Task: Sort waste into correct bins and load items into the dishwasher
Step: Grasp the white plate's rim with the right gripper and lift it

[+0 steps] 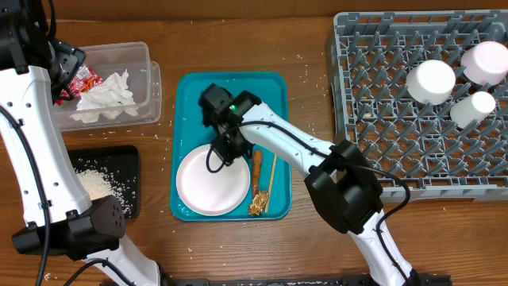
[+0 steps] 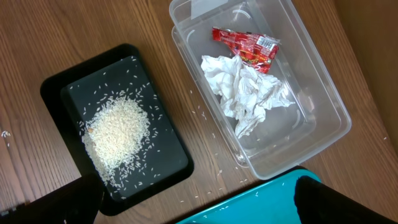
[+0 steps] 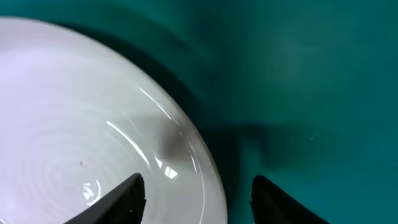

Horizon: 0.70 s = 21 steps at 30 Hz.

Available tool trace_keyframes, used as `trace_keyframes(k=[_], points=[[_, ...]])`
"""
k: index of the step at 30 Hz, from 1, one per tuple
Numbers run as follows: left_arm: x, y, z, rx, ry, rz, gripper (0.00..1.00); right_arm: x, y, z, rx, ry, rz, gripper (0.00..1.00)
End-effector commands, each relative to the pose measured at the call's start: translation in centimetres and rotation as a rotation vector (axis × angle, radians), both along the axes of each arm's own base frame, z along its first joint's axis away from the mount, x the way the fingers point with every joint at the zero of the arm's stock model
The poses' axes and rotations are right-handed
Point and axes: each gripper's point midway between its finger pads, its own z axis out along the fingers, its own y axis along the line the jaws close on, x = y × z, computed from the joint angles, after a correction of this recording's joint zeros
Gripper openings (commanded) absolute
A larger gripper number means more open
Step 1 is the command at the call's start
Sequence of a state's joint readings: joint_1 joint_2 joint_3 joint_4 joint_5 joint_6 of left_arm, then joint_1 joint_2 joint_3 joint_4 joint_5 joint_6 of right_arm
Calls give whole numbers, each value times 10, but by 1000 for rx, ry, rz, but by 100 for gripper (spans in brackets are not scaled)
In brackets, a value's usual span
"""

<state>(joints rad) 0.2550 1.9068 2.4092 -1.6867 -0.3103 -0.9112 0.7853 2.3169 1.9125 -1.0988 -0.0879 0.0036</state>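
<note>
Two jaws straddling plate (image 3: pixel 74 124) rim, plate on teal tray (image 3: pixel 311 74)

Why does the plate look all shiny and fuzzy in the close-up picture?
Right wrist view: the camera sits very near the plate, so its rim is soft, with bright streaks of reflected light and a dark shadow on the teal tray. Overhead view: everything is evenly lit and sharp. Left wrist view: crisp too, down to single rice grains.

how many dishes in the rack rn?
3, clustered at the upper right of the rack in the overhead view: bowl, second bowl at the edge, small cup below. None seem hidden.
</note>
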Motion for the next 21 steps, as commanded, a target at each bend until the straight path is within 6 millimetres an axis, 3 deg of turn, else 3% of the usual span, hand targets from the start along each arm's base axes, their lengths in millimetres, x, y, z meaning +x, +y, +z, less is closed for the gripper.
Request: trace_keyframes(k=[1, 8, 13, 21], points=[[-1, -3, 4, 2, -13, 5, 100, -4, 0, -7, 6, 18, 10, 54], [-2, -2, 4, 2, -13, 5, 100, -3, 2, -5, 12, 16, -18, 31], [-1, -3, 4, 2, -13, 5, 100, 2, 6, 4, 26, 5, -31, 6], [-1, -3, 4, 2, -13, 5, 100, 10, 2, 21, 23, 0, -60, 4]])
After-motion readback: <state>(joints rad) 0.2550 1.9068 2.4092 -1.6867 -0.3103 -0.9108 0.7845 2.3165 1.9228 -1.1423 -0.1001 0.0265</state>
